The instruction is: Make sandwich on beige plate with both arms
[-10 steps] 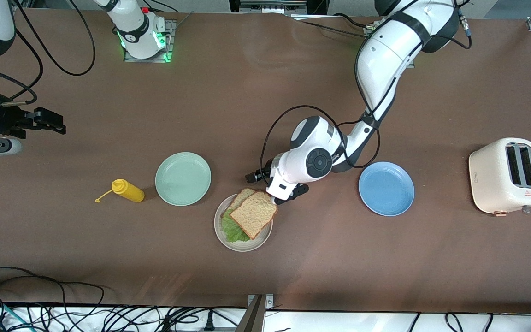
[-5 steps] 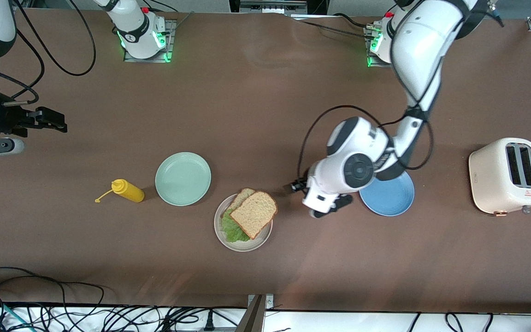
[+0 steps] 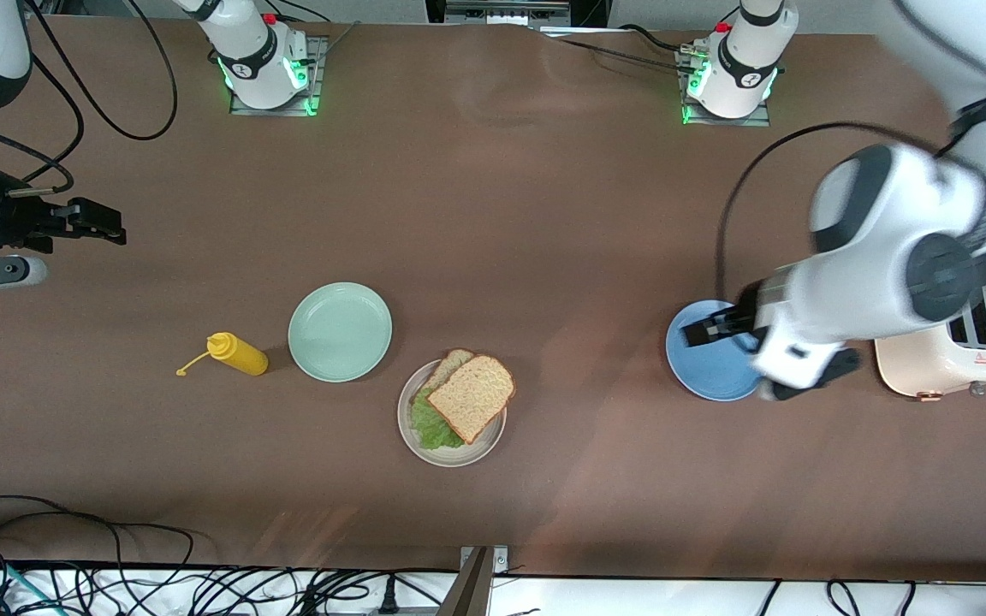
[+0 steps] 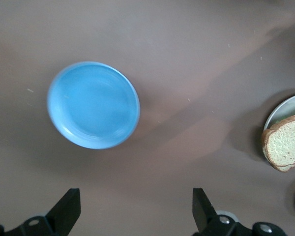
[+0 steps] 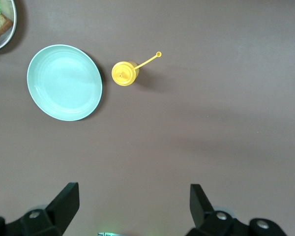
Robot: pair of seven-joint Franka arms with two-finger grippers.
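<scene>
- Sandwich (image 3: 469,399): two wholemeal slices with a green lettuce leaf (image 3: 431,425) between them, on the beige plate (image 3: 451,453), lower centre of the front view. Top slice sits skewed, so the lower slice's crust and the leaf show at one side.
- Handling, my judgement: light, soft, crushable; the layers are loose and would slide apart if tipped. Better to take the plate by its rim, or pinch across the crust edges.
- Mint-green plate (image 3: 340,331) just beside the beige one, toward the right arm's end; yellow squeeze bottle (image 3: 239,354) beside that.
- Blue plate (image 3: 709,352) bare, toward the left arm's end, well apart from the sandwich; cream toaster (image 3: 947,355) farther along.
- Left gripper (image 3: 767,355): over the blue plate's edge, jaws spread, nothing between them.
- Right gripper (image 3: 98,224): at the frame's left edge, over bare table, jaws spread, empty; this arm waits.
- Assembly looks complete.
</scene>
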